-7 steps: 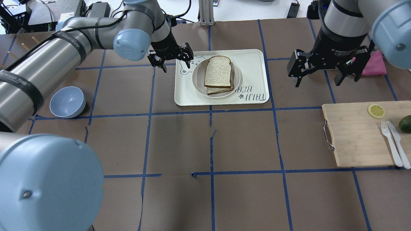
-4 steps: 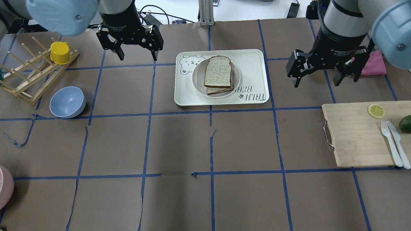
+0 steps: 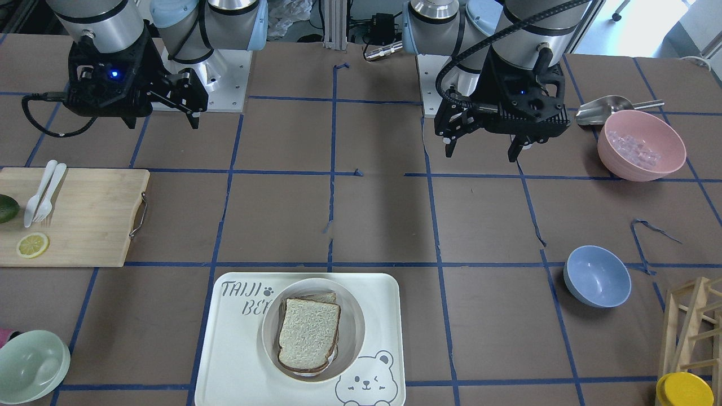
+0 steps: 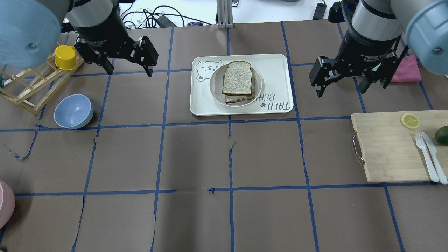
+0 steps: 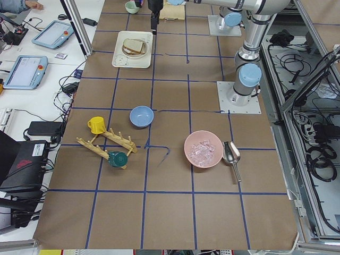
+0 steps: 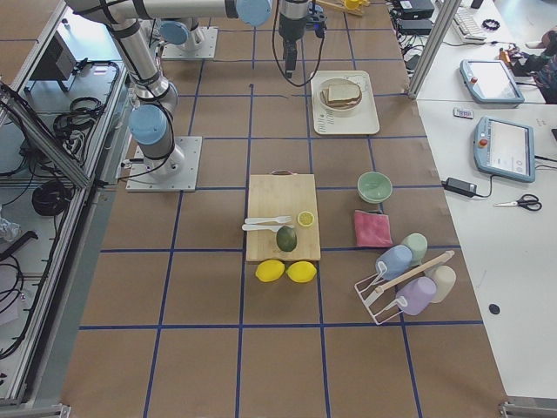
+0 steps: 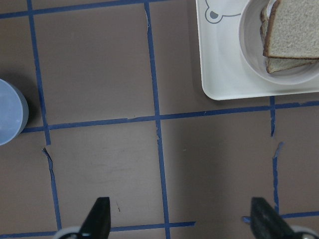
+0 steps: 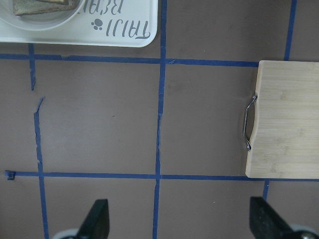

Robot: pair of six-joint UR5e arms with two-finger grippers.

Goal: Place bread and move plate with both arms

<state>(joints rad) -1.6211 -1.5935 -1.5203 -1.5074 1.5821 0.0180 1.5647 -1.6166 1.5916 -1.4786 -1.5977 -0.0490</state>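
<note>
The bread (image 4: 238, 78), a large dark-crusted slice, lies on top of a smaller slice on the round cream plate (image 4: 214, 87). The plate stands on the bear tray (image 4: 276, 70). Bread (image 3: 309, 335) and plate (image 3: 354, 332) also show in the front view. My left gripper (image 4: 129, 71) is open and empty, well left of the tray and above the table. Its wrist view has the plate (image 7: 249, 45) and bread (image 7: 294, 30) at top right. My right gripper (image 4: 341, 91) is open and empty, right of the tray. Its wrist view shows the tray (image 8: 124, 30) at top left.
A blue bowl (image 4: 73, 111) sits at the left. A wooden rack with a yellow cup (image 4: 65, 57) stands behind it. A cutting board (image 4: 388, 147) with lemon slice, fork, knife and avocado lies at the right. A pink cloth (image 4: 407, 70) is behind the right gripper.
My left gripper has pulled back from the tray's left edge and moved left, toward the rack. It stays open. The right gripper has hardly moved. Bread and plate are unmoved.
</note>
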